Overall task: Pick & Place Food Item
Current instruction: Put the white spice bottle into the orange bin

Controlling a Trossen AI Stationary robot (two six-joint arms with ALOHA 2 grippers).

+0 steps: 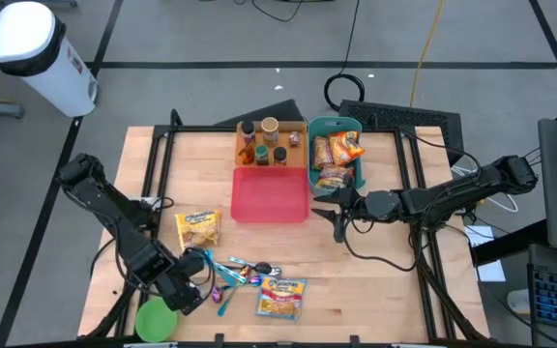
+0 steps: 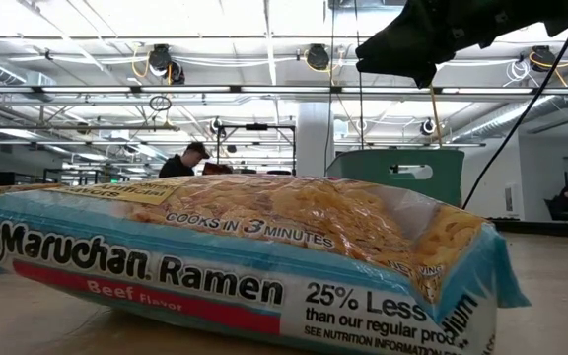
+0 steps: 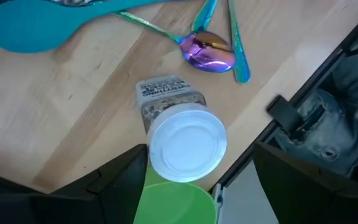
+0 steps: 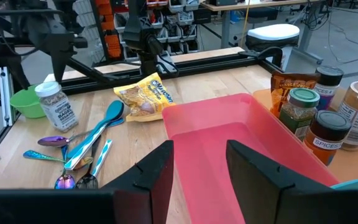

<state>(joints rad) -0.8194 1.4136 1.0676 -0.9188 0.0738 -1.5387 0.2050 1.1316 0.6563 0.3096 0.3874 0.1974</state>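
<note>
A spice jar with a white lid [image 3: 187, 144] stands on the table at the near left, next to a green cup [image 3: 174, 202]; it also shows in the right wrist view [image 4: 55, 104]. My left gripper [image 1: 191, 288] is open above the jar, with one finger on either side of the lid; I cannot tell whether they touch it. My right gripper [image 1: 337, 218] is open and empty, level at the right edge of the pink tray [image 1: 271, 196], pointing toward the table's left. A Maruchan ramen packet [image 1: 280, 297] lies flat near the front edge and fills the low view [image 2: 245, 256].
A yellow food packet [image 1: 198, 228] lies left of the pink tray. Several coloured spoons [image 1: 238, 275] lie between the jar and the ramen. At the back stand a brown tray of spice jars [image 1: 269, 140] and a teal bin of snack packets [image 1: 336, 155]. A person shows far off [image 2: 185, 160].
</note>
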